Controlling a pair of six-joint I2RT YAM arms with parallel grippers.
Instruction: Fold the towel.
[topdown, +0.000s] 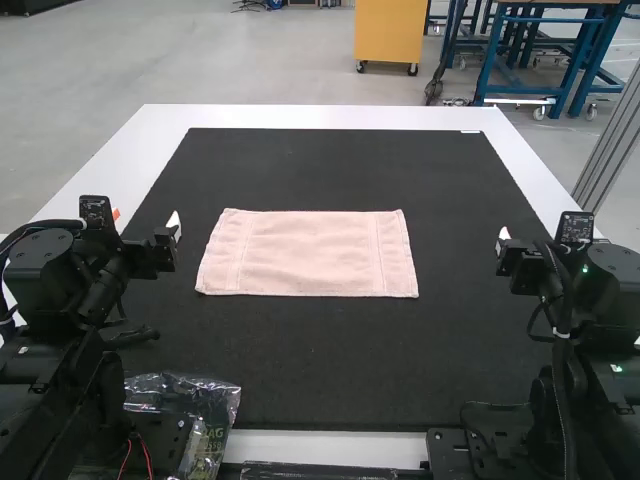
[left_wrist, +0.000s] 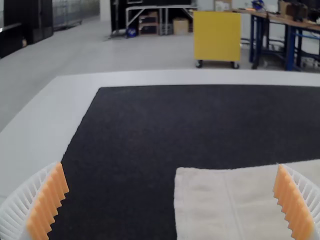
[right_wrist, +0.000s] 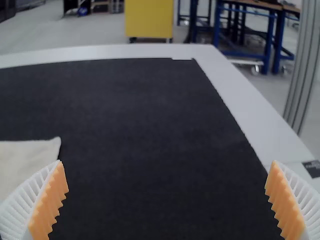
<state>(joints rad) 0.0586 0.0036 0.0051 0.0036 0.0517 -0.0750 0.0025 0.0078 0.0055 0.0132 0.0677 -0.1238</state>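
Towel (topdown: 310, 253), pale pink, lies flat as a wide rectangle on the dark mat (topdown: 320, 370), a faint band near its left and right ends. It lies between the left gripper (topdown: 174, 223) and right gripper (topdown: 503, 236), touching neither; both have fingers spread wide. Both wrist views crop the towel; its layers are hard to tell.

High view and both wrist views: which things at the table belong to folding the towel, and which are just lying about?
Part of the job:
- pink towel, lying flat on the black mat
- left claw, open
- right claw, open

Just lying about:
- clear plastic bag, crumpled, beside the left arm's base
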